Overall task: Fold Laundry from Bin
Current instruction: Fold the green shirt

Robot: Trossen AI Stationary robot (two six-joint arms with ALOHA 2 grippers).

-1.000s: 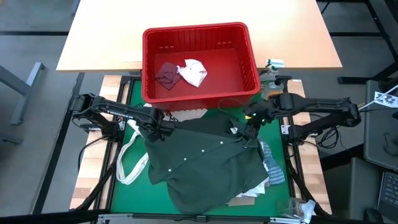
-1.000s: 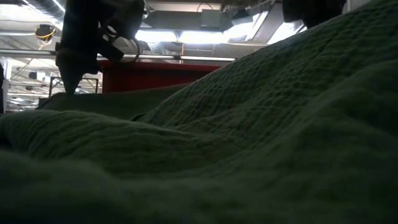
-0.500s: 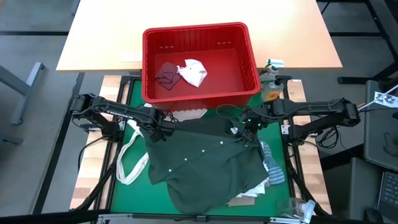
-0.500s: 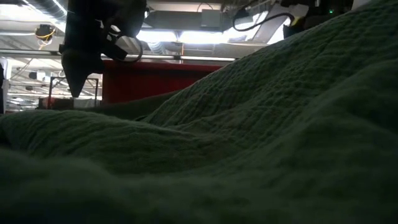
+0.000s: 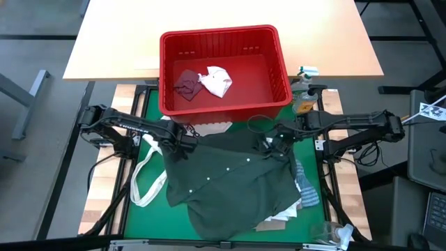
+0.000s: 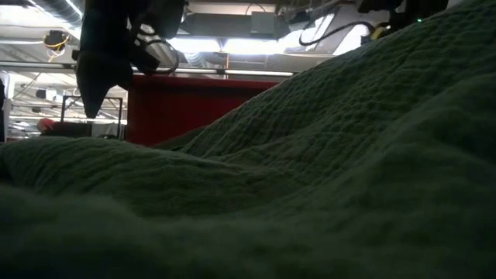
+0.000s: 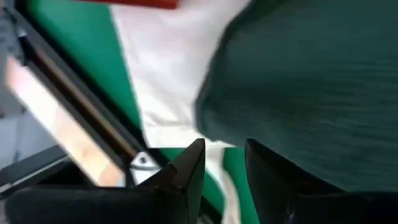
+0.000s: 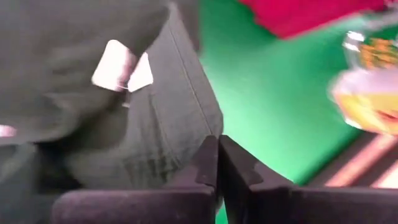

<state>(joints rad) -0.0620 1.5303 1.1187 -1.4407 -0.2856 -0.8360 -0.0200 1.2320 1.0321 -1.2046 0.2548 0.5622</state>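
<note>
Green matting covers my surface point(image 5: 143, 219), with the red bin point(image 5: 224, 70) at twelve o'clock on it. Sorting looks well along, folding not: only a maroon piece point(image 5: 186, 83) and a white piece point(image 5: 217, 80) lie in the bin, and the dark shirt point(image 5: 230, 181) sprawls unfolded at the centre over other laundry. Its long axis runs roughly from two to eight o'clock, collar end towards the bin, button line slanting towards two. My right fingers point(image 5: 270, 146) are clenched tight at its two o'clock edge; whether they have cloth I cannot tell. My left fingers point(image 5: 182, 146) stand part open at its ten o'clock corner, beside the white tote point(image 5: 148, 183), holding nothing that I can make out.
</note>
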